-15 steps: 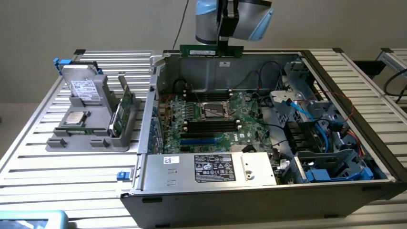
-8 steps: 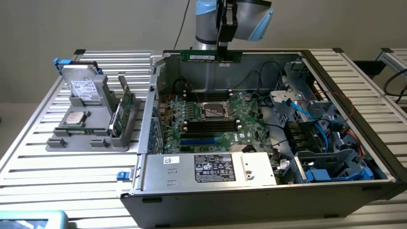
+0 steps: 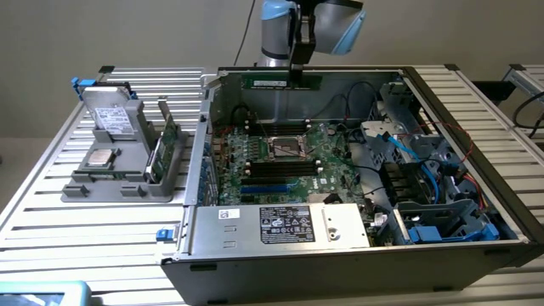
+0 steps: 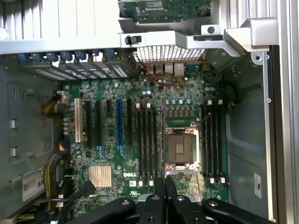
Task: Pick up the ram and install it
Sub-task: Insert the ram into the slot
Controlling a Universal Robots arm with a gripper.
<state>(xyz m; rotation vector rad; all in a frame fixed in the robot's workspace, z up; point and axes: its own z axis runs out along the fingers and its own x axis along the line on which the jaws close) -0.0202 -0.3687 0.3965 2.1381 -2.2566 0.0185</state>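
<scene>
The ram (image 3: 276, 81) is a narrow green stick with a white label. It hangs level in front of the far wall of the open computer case (image 3: 340, 245), with my gripper (image 3: 299, 78) shut on its right part. In the wrist view the gripper (image 4: 164, 185) has its black fingers (image 4: 159, 200) pressed together, and the stick between them is hidden edge-on. Far below lies the green motherboard (image 4: 112, 140) with black memory slots (image 4: 148, 140) on one side of the CPU socket (image 4: 180, 147) and more slots (image 4: 212, 140) on the other.
A grey parts holder (image 3: 111, 185) stands on the slatted table at the exterior view's left, carrying a drive, a chip and other green sticks (image 3: 167, 143). Blue cables and drive cages (image 3: 425, 178) crowd the case's right side. A power supply (image 3: 281, 223) sits at the near wall.
</scene>
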